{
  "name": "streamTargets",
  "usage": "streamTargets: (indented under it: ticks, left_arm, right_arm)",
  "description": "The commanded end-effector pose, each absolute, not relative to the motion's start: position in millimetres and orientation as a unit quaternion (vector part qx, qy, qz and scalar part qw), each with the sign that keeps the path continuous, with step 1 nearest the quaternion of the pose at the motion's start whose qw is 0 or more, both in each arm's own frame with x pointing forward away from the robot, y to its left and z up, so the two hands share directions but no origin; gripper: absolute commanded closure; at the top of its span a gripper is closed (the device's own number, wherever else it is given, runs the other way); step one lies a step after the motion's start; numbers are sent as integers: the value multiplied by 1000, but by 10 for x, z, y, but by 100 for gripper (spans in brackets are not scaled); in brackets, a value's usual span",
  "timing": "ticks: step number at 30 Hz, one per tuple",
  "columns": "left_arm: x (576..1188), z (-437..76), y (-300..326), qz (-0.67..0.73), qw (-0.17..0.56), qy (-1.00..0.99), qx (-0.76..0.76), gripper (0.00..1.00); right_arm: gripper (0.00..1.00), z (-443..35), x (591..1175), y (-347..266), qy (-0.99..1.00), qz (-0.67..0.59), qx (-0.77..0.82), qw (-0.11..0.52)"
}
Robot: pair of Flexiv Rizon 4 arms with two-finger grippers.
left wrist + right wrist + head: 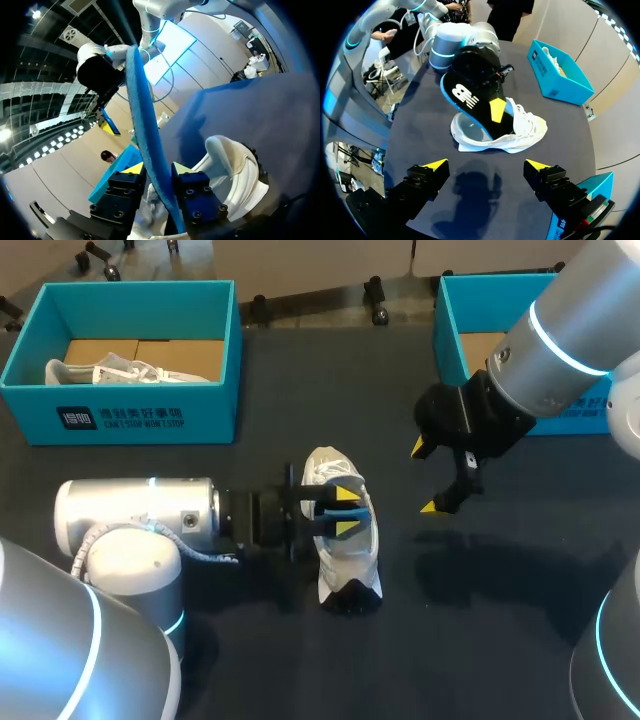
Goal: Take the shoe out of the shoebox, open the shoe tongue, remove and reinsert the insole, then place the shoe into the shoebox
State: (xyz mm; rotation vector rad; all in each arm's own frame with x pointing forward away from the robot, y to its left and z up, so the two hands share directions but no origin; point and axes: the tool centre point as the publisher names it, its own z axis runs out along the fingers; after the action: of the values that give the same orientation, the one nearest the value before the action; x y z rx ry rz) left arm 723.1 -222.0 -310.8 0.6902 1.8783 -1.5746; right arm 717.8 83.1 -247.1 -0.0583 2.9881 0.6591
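A white shoe [345,560] lies on the dark table's middle, toe toward the far edge. A black insole with a blue edge [470,100] stands up out of its opening, its lower end inside the shoe. My left gripper [349,510] comes in from the left at shoe height. The insole [145,115] runs between its yellow-tipped fingers [185,172], which stand a little apart around it, with a thin gap on one side. To the right and above the table, my right gripper [426,477] hangs open and empty, looking down on the shoe [520,130].
A teal shoebox [120,410] at the back left holds another white shoe [110,370]. A second teal box [455,330] stands at the back right, partly behind my right arm. Bare dark table lies in front of and to the right of the shoe.
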Motion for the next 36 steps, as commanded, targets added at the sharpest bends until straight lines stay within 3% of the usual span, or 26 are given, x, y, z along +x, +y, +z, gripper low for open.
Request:
streamTargets:
  ticks: [1, 11, 13, 17, 36]
  left_arm:
    - [7136, -3052, -2108, -591, 293, 706, 257, 67]
    - [7022, -3124, -2011, -590, 282, 716, 244, 67]
    - [7013, -3135, -2001, -590, 281, 717, 244, 71]
    - [6988, -3147, -1999, -589, 279, 718, 246, 100]
    - [7193, -3423, -2141, -549, 285, 729, 292, 100]
  right_arm:
    - [0, -2483, 7182, 837, 975, 216, -20, 41]
    - [0, -2483, 7182, 837, 975, 216, -20, 41]
    - [0, -2483, 7182, 837, 975, 216, -20, 41]
    - [0, -2483, 7182, 837, 975, 216, -20, 41]
    - [0, -2483, 7182, 837, 975, 216, -20, 41]
